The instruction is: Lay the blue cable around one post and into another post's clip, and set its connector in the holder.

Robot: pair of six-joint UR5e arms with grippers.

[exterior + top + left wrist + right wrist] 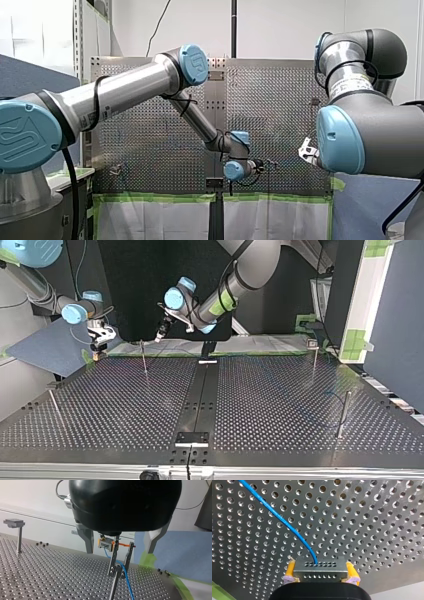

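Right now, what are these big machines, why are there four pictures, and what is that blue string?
They are two robot arms at a metal table full of holes. One picture looks from behind the arms, one from across the table, and two from small cameras on the wrists. My right gripper pinches a grey connector with the blue cable coming out of it. My left gripper is open, close to a thin post with a clip. Other posts stand on the table.

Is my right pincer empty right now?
No, the right pincer's yellow pads clamp the grey connector of the blue cable.
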